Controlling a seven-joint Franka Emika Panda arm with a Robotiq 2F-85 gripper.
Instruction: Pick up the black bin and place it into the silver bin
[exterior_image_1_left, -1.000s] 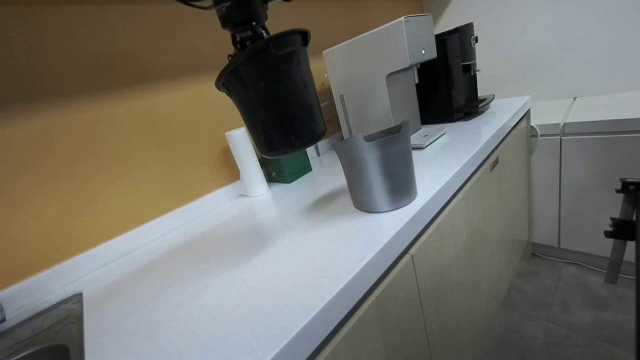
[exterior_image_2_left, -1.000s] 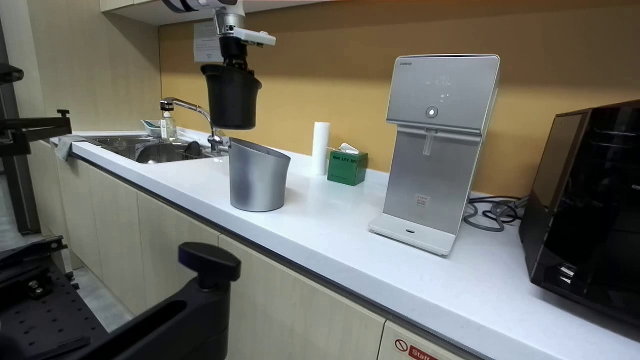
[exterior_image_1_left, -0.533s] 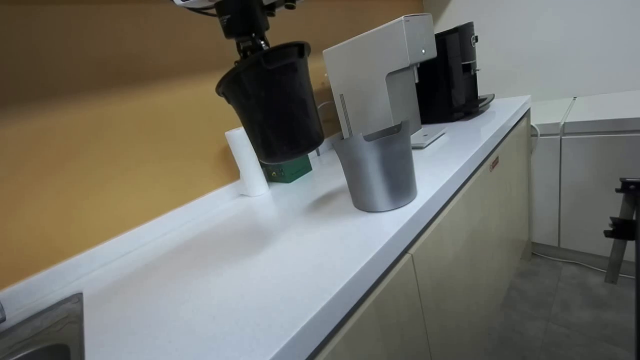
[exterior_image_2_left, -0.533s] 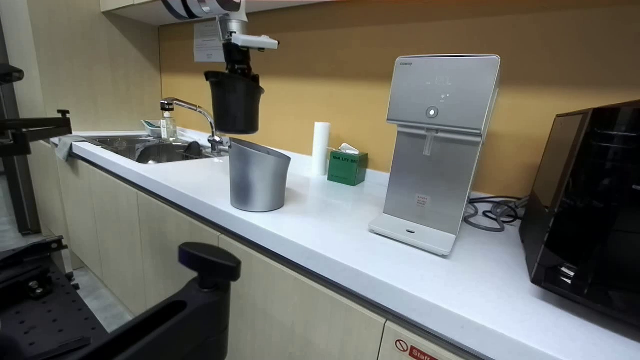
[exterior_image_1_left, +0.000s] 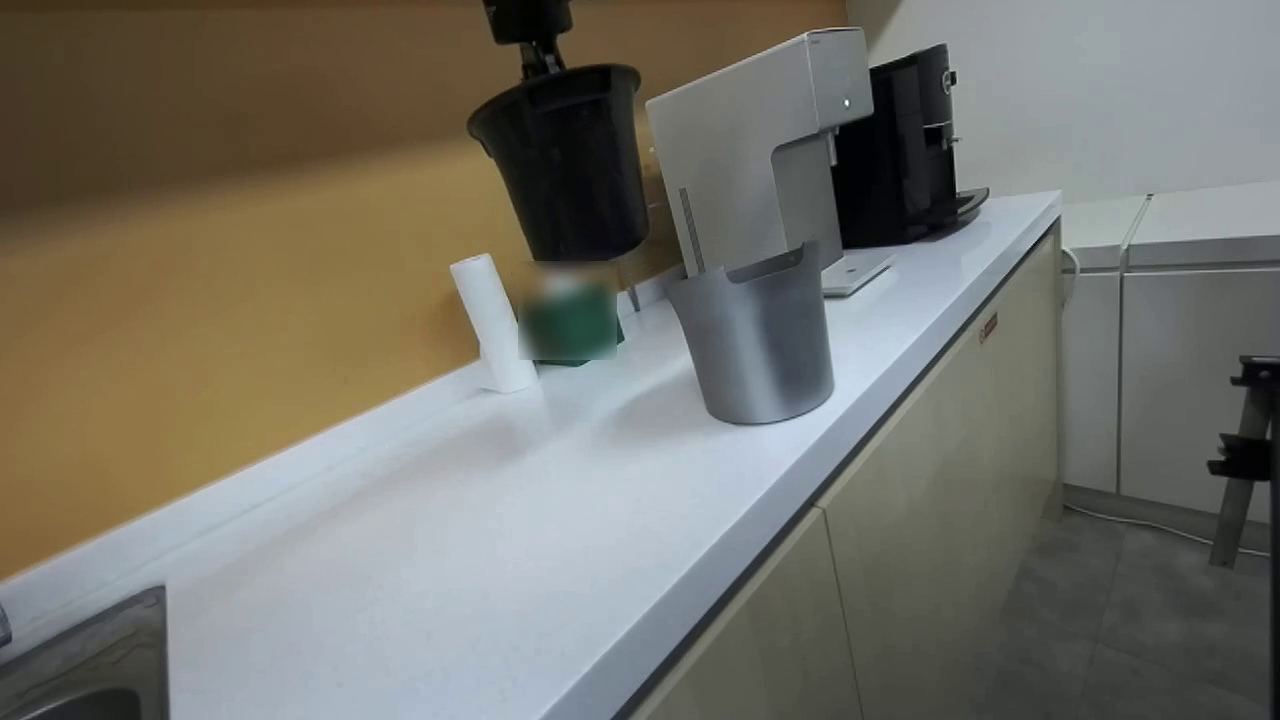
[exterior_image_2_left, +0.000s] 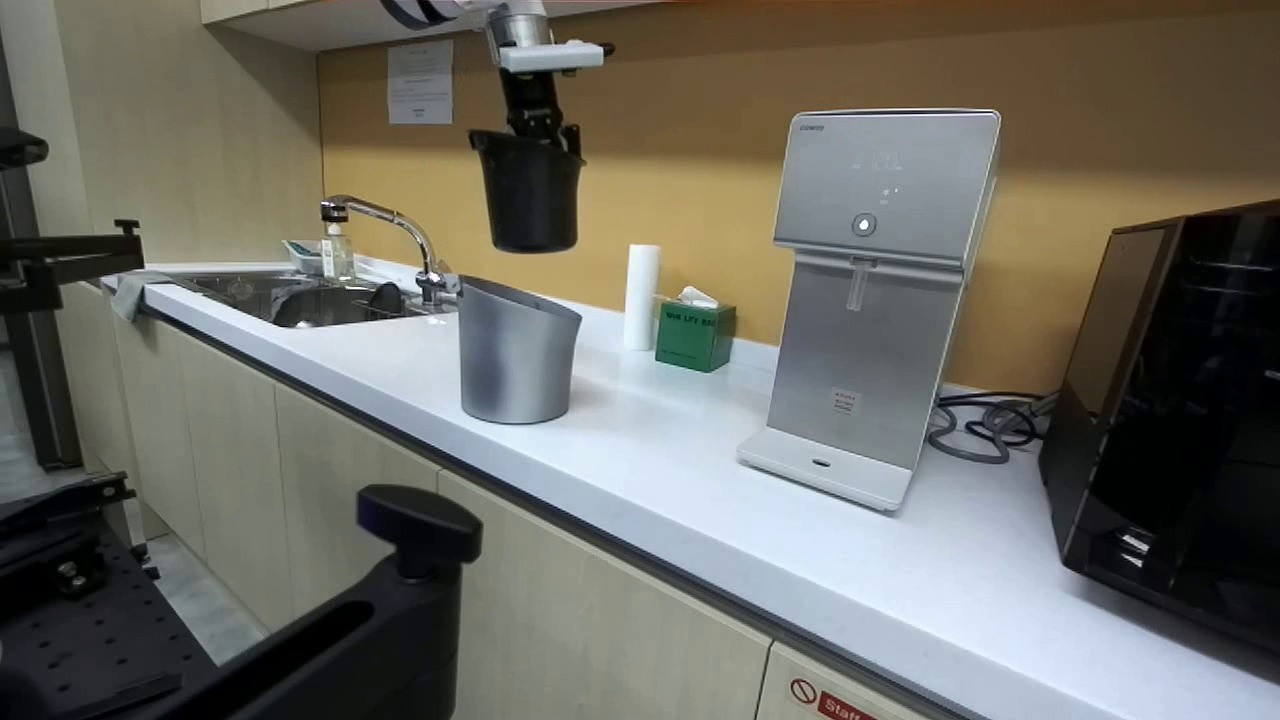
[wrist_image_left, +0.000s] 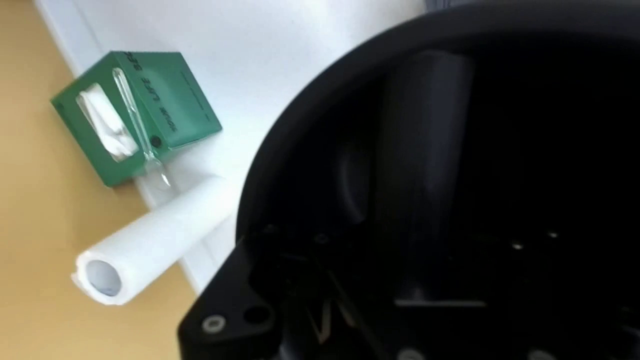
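Hold status: I had the gripper (exterior_image_2_left: 548, 135) clamped on the rim of the black bin (exterior_image_2_left: 533, 205); its fingertips were partly hidden. The black bin hung in the air below the gripper, mouth up, its long axis near upright and roughly parallel to that of the silver bin (exterior_image_2_left: 515, 350), which stood on the counter (exterior_image_2_left: 650, 430).

Governing relation: the two bins were apart, and I judged the black bin's base to be above the silver bin's rim, offset toward the wall (exterior_image_1_left: 250, 330). The next move called for a shift toward the counter's front edge, then lowering.

View check: in an exterior view, the black bin (exterior_image_1_left: 578, 170) was well to the wall side of the silver bin (exterior_image_1_left: 758, 345). In an exterior view, it appeared almost over the silver bin, slightly toward the dispenser (exterior_image_2_left: 890, 330), so the gap was concealed. The wrist view showed the black bin's interior, with the green box (wrist_image_left: 172, 97) and white roll (wrist_image_left: 160, 235) beyond its rim; I could not identify the silver bin there.
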